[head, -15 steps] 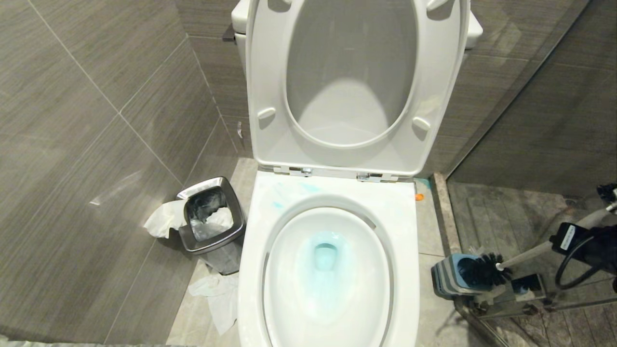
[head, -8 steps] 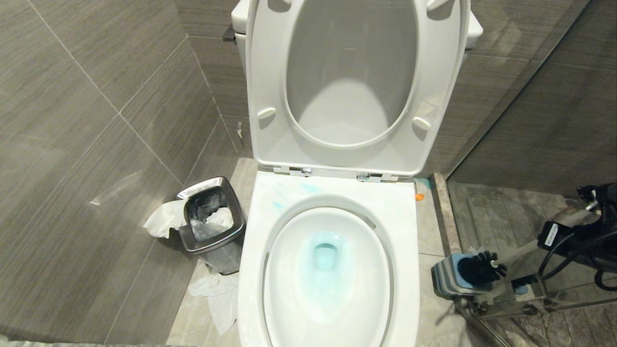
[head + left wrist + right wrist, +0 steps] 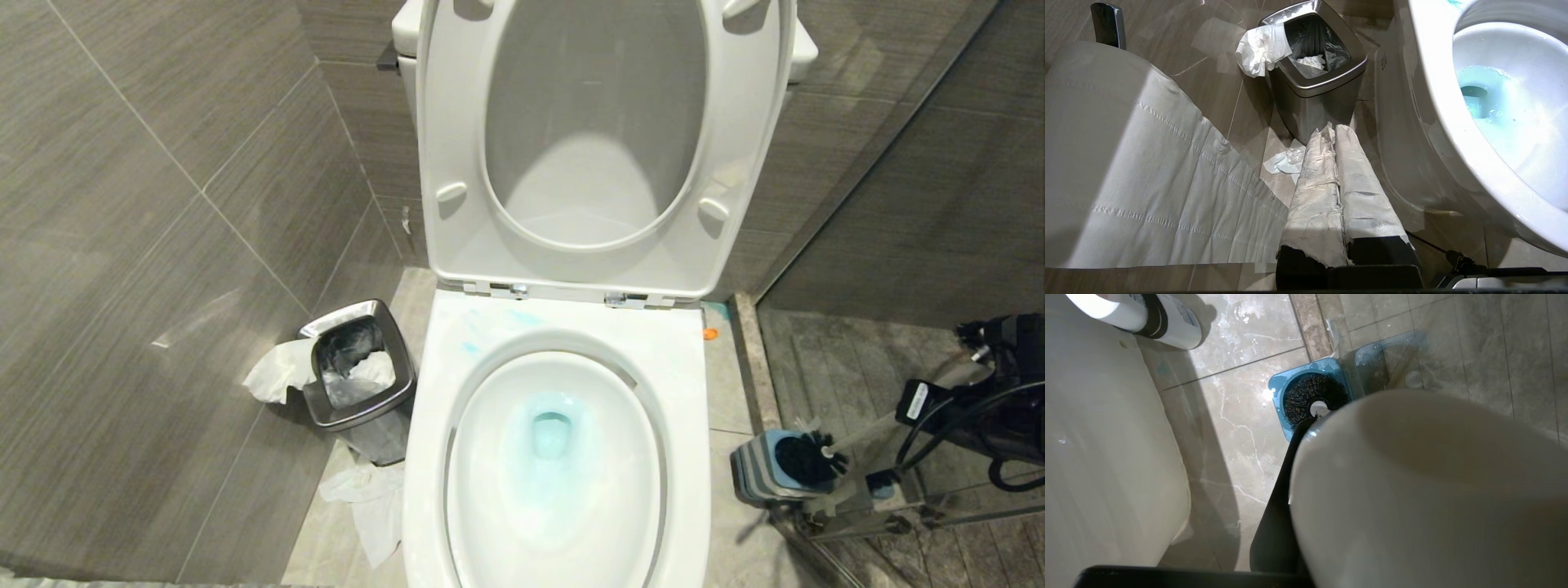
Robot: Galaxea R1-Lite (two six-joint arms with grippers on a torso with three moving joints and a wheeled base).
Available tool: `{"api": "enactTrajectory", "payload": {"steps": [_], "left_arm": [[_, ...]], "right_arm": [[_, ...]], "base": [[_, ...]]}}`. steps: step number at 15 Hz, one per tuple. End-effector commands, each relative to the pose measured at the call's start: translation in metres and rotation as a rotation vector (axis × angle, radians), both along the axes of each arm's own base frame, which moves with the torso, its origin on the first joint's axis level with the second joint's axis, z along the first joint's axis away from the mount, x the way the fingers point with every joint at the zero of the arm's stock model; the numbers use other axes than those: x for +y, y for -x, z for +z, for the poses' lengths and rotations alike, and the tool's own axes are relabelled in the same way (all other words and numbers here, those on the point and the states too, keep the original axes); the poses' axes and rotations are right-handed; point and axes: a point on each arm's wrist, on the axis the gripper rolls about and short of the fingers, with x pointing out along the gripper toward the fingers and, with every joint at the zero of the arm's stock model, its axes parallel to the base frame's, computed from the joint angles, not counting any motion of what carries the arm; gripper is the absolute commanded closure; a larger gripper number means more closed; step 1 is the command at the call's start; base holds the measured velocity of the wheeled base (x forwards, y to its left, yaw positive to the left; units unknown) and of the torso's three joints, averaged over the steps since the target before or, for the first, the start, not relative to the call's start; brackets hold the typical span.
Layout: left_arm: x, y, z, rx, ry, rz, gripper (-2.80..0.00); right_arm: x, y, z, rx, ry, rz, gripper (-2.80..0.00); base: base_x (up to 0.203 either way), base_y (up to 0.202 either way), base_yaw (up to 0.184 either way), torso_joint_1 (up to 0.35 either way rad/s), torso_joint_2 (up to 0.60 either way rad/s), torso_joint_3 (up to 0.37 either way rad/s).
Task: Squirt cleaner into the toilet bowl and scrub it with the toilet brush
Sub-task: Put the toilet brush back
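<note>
Right pincer (image 3: 939,408) clamped on the toilet brush (image 3: 824,457) handle, lower and slightly closer to the toilet than a second ago. Black bristle head now sunk lower into the blue holder (image 3: 755,469) on the floor, right of the toilet bowl (image 3: 682,384). Pale blue cleaner (image 3: 551,441) unchanged in the water. Left pincer (image 3: 1336,134) clenched, wrapped in paper, beside the waste bin (image 3: 1316,87).
</note>
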Motion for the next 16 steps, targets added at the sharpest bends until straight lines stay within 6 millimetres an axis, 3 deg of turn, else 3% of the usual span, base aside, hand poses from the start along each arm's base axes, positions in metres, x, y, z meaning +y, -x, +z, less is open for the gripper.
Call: {"api": "enactTrajectory", "payload": {"steps": [1, 9, 16], "left_arm": [[0.000, 0.000, -0.001, 0.004, -0.001, 0.000, 0.00], [0.000, 0.000, 0.000, 0.003, 0.000, 0.000, 0.00], [0.000, 0.000, -0.001, 0.004, -0.001, -0.001, 0.00]], "right_arm": [[0.000, -0.002, -0.004, 0.012, -0.004, 0.000, 0.00], [-0.001, -0.010, -0.020, 0.054, -0.007, -0.004, 0.00], [0.004, -0.018, -0.046, 0.101, -0.016, 0.021, 0.00]], "base": [[0.000, 0.000, 0.000, 0.000, 0.00, 0.000], [0.000, 0.000, 0.000, 0.000, 0.00, 0.000], [0.000, 0.000, 0.000, 0.000, 0.00, 0.000]]}}
